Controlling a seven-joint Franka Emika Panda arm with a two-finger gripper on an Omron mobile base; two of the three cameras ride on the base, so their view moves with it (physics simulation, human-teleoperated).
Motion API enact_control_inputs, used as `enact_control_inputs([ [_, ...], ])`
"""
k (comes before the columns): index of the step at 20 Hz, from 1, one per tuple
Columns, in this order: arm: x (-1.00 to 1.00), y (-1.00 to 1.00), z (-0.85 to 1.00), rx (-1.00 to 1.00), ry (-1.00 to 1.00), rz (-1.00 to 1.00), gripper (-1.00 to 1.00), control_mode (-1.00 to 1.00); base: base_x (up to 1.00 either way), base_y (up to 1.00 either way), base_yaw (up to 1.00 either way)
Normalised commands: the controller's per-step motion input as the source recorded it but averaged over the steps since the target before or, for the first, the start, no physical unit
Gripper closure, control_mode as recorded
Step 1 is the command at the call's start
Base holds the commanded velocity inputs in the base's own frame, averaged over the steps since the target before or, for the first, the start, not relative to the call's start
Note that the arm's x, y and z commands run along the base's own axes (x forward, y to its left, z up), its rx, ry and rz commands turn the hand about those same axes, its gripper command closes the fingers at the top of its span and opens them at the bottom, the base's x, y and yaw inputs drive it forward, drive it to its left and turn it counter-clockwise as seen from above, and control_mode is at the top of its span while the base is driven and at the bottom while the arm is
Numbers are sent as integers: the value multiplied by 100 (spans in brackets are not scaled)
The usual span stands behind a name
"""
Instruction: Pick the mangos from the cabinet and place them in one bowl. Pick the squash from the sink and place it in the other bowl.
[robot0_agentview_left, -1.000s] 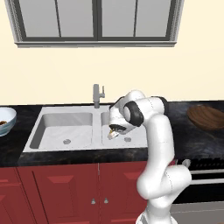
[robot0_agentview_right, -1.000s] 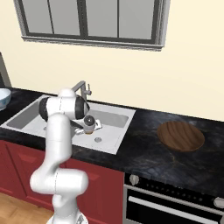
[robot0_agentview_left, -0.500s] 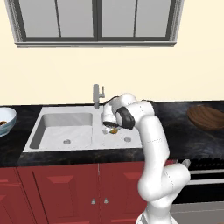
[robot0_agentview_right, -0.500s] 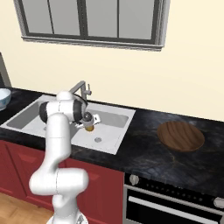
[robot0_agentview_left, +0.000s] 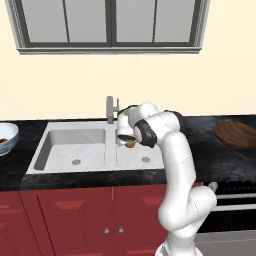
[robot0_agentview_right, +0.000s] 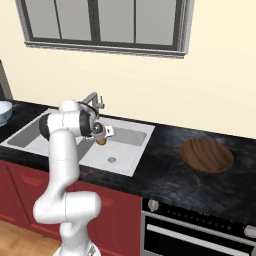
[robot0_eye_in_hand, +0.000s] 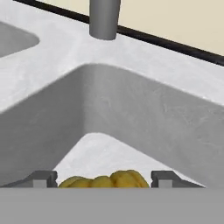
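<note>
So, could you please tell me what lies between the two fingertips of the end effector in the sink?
In the hand view, the yellow-orange squash sits between the fingertips of the end effector, low in the sink basin.

Even, bright, shadeless light fills all three rendered views — no lamp or sunbeam can be picked out. The cream wall (robot0_agentview_left: 60, 85) is flat in tone. The black worktop (robot0_agentview_right: 165, 170) carries faint pale mottling rather than true glare. Soft shading darkens the inner walls of the sink (robot0_eye_in_hand: 131, 109), deepest at its near corner. Edges are slightly soft and jagged — perhaps from low render resolution — with no lens bending at the borders.
</note>
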Motion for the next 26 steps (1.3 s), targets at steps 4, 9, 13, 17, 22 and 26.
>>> enact_control_inputs([
  [4,-37,-27,87,13,0,-10,100,-100,0,0,0],
  [9,-72,-40,86,13,-1,-3,100,-100,0,0,0],
  [13,-79,-20,100,10,0,0,100,-100,0,0,0],
  [17,-79,-3,85,3,2,2,100,-100,0,0,0],
  [22,-71,0,88,0,13,6,100,-100,0,0,0],
  [26,-71,0,89,-1,16,6,100,-100,0,0,0],
])
